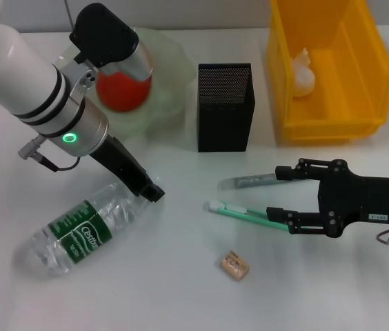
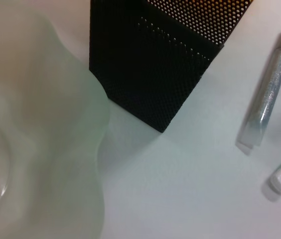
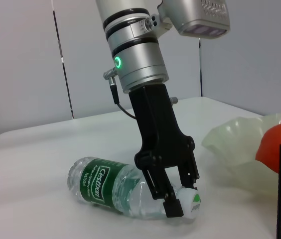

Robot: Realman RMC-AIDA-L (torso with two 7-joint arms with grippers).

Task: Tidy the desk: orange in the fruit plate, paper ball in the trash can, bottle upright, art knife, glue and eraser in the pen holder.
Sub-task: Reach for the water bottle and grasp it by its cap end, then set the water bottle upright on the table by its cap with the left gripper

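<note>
Left gripper (image 3: 183,196) has its fingers pinching the cap end of the bottle (image 1: 84,231), lying flat on the desk (image 1: 181,289). Right gripper (image 1: 277,196) hovers open above glue (image 1: 250,182) and art knife (image 1: 239,212), eraser (image 1: 234,265) nearby.

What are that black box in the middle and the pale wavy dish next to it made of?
The tall black pen holder looks like perforated metal mesh with a matte finish: fine holes cover its walls, and light shows through them. The pale green wavy-rimmed fruit plate seems to be frosted glass or plastic: it is translucent with a soft sheen. I cannot tell which.
</note>
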